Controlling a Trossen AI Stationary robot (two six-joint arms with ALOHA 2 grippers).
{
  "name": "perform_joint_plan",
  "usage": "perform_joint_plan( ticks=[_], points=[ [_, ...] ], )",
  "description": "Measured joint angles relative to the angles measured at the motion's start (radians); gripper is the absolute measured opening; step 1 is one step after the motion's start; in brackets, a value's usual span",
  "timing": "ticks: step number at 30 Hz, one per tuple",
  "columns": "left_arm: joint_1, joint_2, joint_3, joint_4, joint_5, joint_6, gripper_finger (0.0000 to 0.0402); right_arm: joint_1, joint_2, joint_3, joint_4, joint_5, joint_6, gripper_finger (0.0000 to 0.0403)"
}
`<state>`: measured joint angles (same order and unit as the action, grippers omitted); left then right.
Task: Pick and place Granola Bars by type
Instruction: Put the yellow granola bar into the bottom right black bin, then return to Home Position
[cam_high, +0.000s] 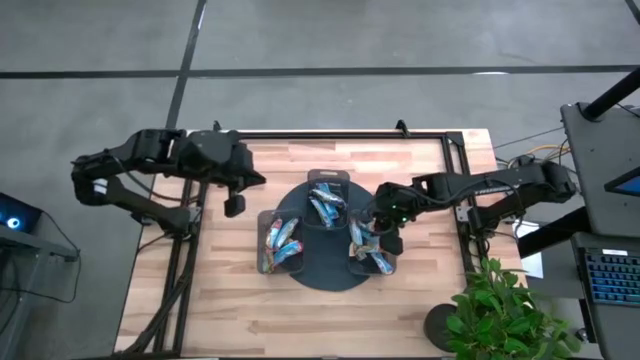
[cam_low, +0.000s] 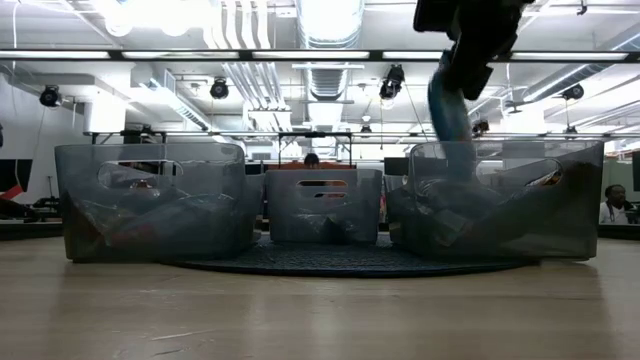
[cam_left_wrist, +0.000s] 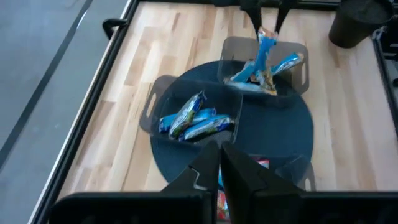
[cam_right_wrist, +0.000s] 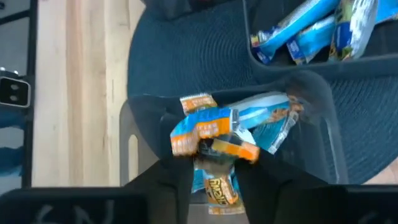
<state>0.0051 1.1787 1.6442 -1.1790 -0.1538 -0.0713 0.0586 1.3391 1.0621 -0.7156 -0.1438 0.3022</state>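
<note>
A dark round tray holds three clear bins of granola bars: a left bin, a far bin and a right bin. My right gripper hovers over the right bin, shut on a light blue granola bar that hangs down into it, above other blue and orange bars. My left gripper is shut and holds nothing; it hangs over bare wood to the left of the tray. My right gripper has the blue bar's upper end between its two fingers, which slant down from above. The bar hangs nearly upright below the fingers. Its lower end reaches in among the bars in the right bin.
A black frame rail runs along the table's far edge and down both sides. A potted plant stands at the near right corner. Bare wood lies on the tray's near side. People show in the room beyond the table.
</note>
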Motion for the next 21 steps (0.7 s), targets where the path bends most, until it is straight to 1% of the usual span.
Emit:
perform_joint_plan(
  ticks=[5, 10, 14, 21],
  points=[
    [0.0, -0.059, -0.063, 0.001, -0.026, -0.028, 0.0, 0.0, 0.028, -0.005, -0.003, -0.015, 0.041, 0.0152],
    [0.0, -0.099, -0.103, 0.001, -0.037, -0.047, 0.0, -0.001, 0.037, -0.007, -0.006, -0.015, 0.041, 0.0183],
    [0.0, -0.117, -0.115, -0.002, -0.051, -0.062, 0.0, 0.0, 0.031, -0.007, -0.006, -0.015, 0.041, 0.0192],
    [0.0, -0.125, -0.112, 0.0, -0.058, -0.062, 0.0, 0.003, 0.029, 0.01, -0.003, -0.022, 0.039, 0.0183]
  ],
)
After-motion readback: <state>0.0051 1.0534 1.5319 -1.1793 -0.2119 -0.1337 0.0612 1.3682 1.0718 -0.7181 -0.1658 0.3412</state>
